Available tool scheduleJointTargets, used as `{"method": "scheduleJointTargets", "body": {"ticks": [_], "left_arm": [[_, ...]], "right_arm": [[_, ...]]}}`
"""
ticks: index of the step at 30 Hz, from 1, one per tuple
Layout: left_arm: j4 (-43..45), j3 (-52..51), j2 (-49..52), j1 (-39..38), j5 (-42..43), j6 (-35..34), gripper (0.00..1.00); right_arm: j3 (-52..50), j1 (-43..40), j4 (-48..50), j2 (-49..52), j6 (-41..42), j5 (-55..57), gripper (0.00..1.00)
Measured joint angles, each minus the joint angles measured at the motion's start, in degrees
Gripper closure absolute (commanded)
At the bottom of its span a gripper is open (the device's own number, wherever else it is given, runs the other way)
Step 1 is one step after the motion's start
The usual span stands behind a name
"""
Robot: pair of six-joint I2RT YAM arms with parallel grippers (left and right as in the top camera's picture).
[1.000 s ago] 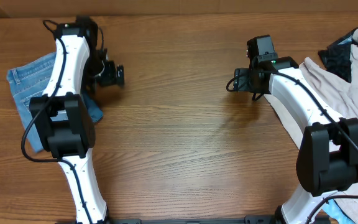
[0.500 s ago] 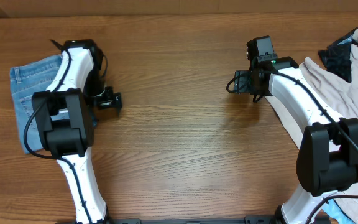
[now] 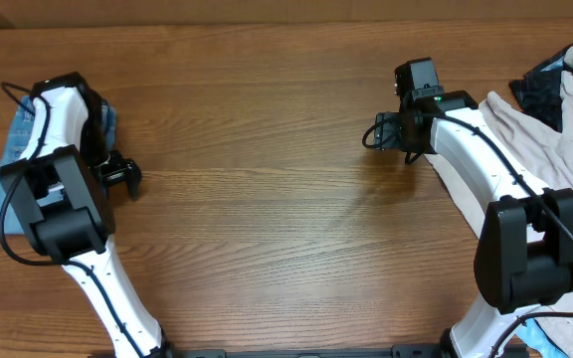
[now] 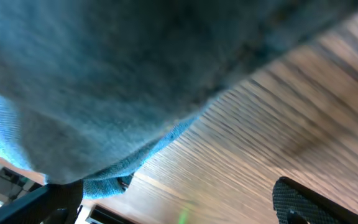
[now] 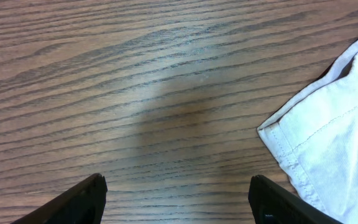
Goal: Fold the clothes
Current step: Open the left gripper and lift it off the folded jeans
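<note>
The light-blue jeans [image 3: 6, 149] lie folded at the table's far left edge, mostly hidden under my left arm. In the left wrist view blurred denim [image 4: 104, 93] fills the upper left, close to the camera and hanging over the left finger. My left gripper [image 3: 125, 179] is open just right of the jeans, with bare wood between its fingers [image 4: 303, 202]. My right gripper [image 3: 368, 135] hovers open over bare table right of centre, far from the jeans. Nothing lies between its fingertips [image 5: 73, 202].
A pile of beige and white clothing [image 3: 555, 149] covers the right edge of the table, and its white hem [image 5: 334, 124] reaches close to my right gripper. A dark garment [image 3: 537, 91] lies at the back right. Wood table [image 3: 267, 219] spans the middle.
My left arm has swung left toward the table's edge, and the jeans have shifted left with it. The right arm has stayed put.
</note>
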Motion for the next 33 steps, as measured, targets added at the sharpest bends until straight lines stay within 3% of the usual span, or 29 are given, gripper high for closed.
{"method": "scheduleJointTargets", "body": {"ticks": [10, 15, 20, 24, 33], "left_arm": [[1.84, 0.00, -0.28, -4.20, -0.68, -0.26, 0.00], [5.09, -0.35, -3.98, -10.86, 1.01, 1.22, 0.00], [11.08, -0.37, -10.67, -19.02, 6.21, 7.41, 0.00], [14.38, -0.37, -13.64, -24.22, 13.60, 16.22, 0.00], [5.14, -0.42, -13.70, -24.39, 18.99, 17.84, 0.00]], "right_arm": [[0.00, 0.00, 0.07, 0.00, 0.02, -0.02, 0.23], [0.00, 0.00, 0.07, 0.00, 0.04, -0.42, 0.12], [0.00, 0.00, 0.13, 0.00, 0.02, -2.97, 0.00], [0.00, 0.00, -0.33, 0.00, 0.02, -6.16, 0.00], [0.68, -0.02, -10.62, -1.51, 0.02, -9.27, 0.00]]}}
